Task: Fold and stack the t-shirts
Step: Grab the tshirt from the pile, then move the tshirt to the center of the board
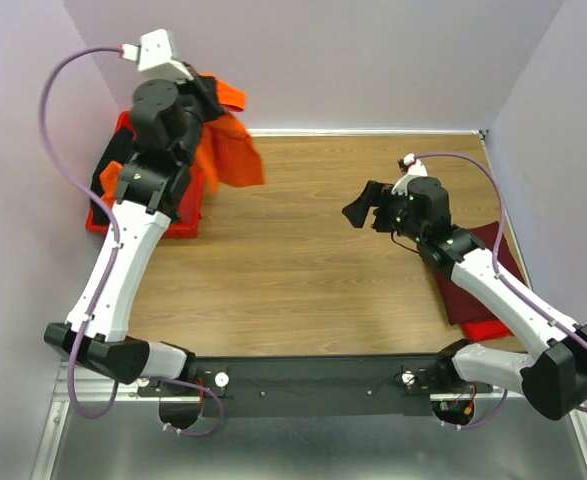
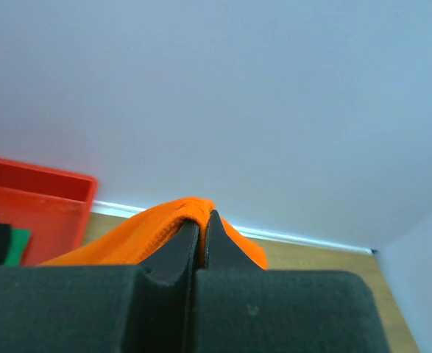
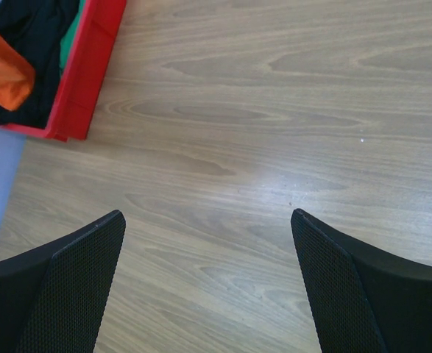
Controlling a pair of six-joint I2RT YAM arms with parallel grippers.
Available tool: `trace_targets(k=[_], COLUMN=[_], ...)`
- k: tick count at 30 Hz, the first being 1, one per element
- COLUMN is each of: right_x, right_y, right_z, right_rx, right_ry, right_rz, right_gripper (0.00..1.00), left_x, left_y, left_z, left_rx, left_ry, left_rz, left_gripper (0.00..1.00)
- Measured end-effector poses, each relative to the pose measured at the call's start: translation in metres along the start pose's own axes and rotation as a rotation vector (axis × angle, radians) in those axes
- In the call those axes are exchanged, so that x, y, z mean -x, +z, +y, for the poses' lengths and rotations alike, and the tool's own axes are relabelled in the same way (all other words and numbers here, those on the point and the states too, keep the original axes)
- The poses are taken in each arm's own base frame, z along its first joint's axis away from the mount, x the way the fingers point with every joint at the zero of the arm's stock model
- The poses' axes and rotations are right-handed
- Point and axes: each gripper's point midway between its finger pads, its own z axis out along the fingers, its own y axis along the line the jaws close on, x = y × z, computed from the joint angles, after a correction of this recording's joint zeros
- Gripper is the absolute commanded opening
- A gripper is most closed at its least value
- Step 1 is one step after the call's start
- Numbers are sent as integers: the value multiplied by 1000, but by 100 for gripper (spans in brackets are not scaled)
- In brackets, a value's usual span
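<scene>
My left gripper (image 1: 216,96) is shut on the bright orange t-shirt (image 1: 235,152) and holds it up high above the red tray (image 1: 183,228); the cloth hangs down over the table's back left. In the left wrist view the orange cloth (image 2: 127,235) is pinched between the closed fingertips (image 2: 217,235). A black shirt (image 3: 32,44) and a strip of green shirt (image 3: 70,31) lie in the tray (image 3: 83,73). A folded dark maroon shirt (image 1: 473,285) lies at the right edge, under my right arm. My right gripper (image 1: 365,205) is open and empty above the middle of the table.
The red tray stands at the back left against the walls. Grey walls close the table at the back and both sides. The wooden table top (image 1: 303,270) lies between the two arms.
</scene>
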Motion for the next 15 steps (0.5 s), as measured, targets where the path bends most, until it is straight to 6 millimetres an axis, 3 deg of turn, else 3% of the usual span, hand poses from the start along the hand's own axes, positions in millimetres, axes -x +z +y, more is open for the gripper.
trace_targets(k=[5, 10, 15], right_x=[17, 26, 29], right_y=[-13, -20, -25], right_z=[2, 1, -1], right_rx=[-10, -22, -36], right_ry=[-2, -1, 0], right_rz=[-70, -108, -130], right_gripper=[100, 100, 100], left_x=[-45, -137, -210], left_y=[6, 24, 20], left_z=[-60, -129, -184], left_rx=[-117, -229, -340], left_ry=[0, 31, 60], left_rz=[85, 249, 384], left_gripper=[0, 0, 0])
